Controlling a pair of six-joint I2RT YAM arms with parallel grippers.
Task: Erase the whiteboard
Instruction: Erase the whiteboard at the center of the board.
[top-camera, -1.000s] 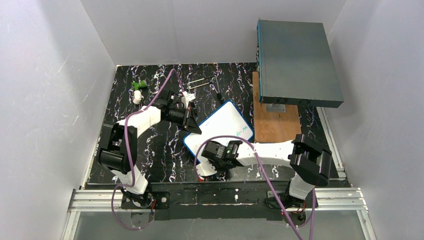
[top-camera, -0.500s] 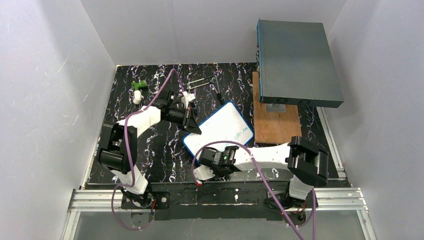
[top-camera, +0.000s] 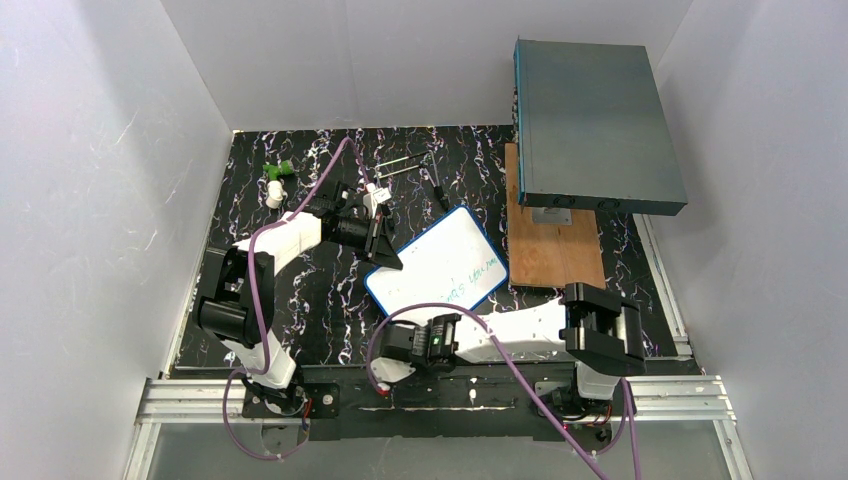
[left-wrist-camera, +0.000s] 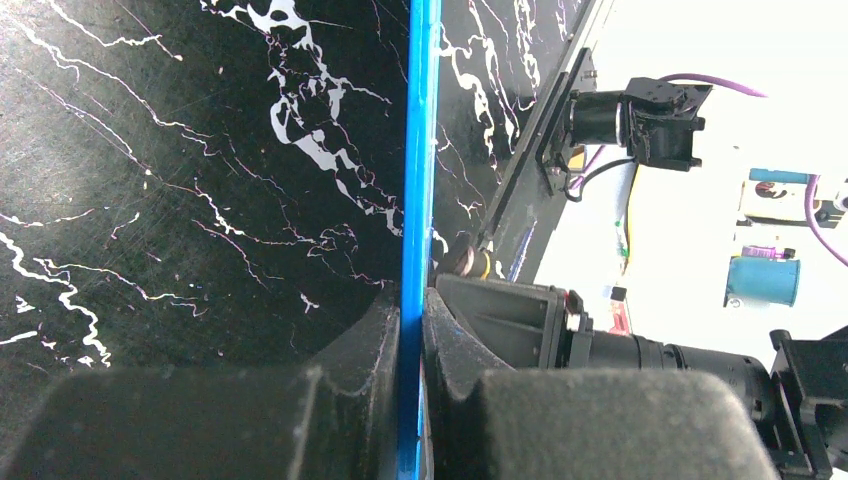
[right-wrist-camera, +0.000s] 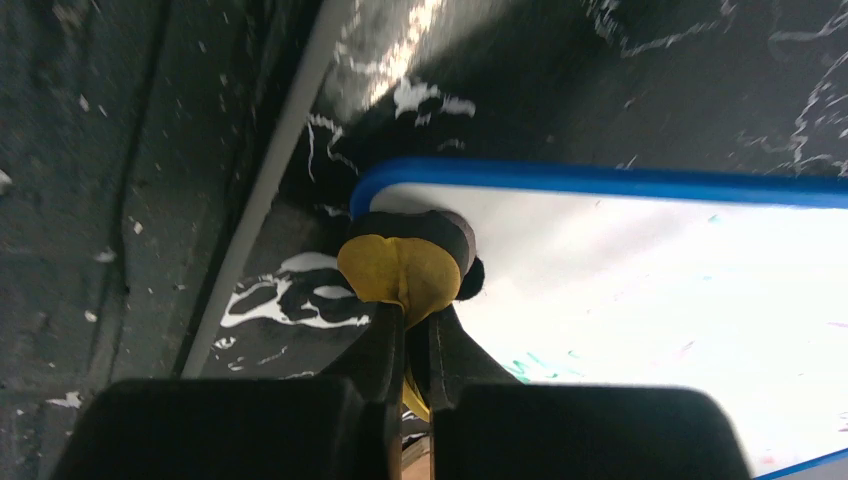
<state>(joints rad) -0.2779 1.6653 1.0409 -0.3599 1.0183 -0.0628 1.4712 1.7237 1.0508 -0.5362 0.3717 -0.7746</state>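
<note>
Nearest, our right gripper is pinched shut on a small eraser, yellow with dark felt, set at a rounded corner of the whiteboard. We judge the wiping only partly done: green writing shows on the glossy white face, so the next stroke should sweep across it under steady pressure. The board lies mid-tabletop, on black with white veining. Beyond, our left gripper clamps the thin blue frame, steadying it. Farthest sits a grey box.
</note>
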